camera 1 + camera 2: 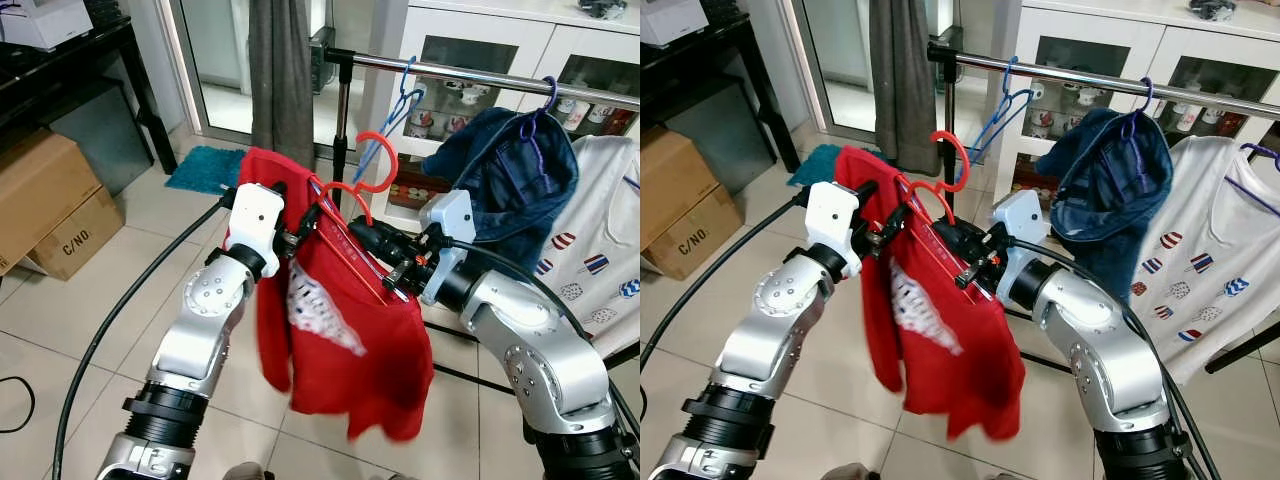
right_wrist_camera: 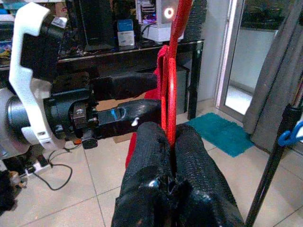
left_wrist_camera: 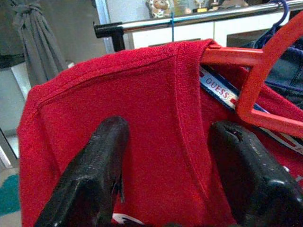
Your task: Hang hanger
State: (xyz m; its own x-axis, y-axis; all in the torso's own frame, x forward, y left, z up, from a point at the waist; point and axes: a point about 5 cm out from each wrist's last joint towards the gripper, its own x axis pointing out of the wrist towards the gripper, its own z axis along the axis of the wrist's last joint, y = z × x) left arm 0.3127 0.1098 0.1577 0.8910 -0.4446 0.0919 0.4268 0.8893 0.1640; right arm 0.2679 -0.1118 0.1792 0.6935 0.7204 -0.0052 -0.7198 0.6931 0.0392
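A: Head view status?
B: Red hanger [image 1: 352, 215] carrying the red shirt [image 1: 340, 330] is held up between both arms, below and in front of the clothes rail [image 1: 480, 75]. Hook isn't over the rail. Left gripper [image 1: 300, 232] is at the shirt's shoulder, right gripper [image 1: 385, 268] on the hanger's arm.
A: Left wrist?
B: Fingers [image 3: 90, 175] spread, red fabric lying between them (can't tell if they actually grip it). Hanger neck just past the collar, rail behind.
A: Right wrist?
B: Fingers [image 2: 151, 179] pressed together, pinching the hanger's thin red bar, which runs up from between them. Left gripper sits just beyond, at the fabric.
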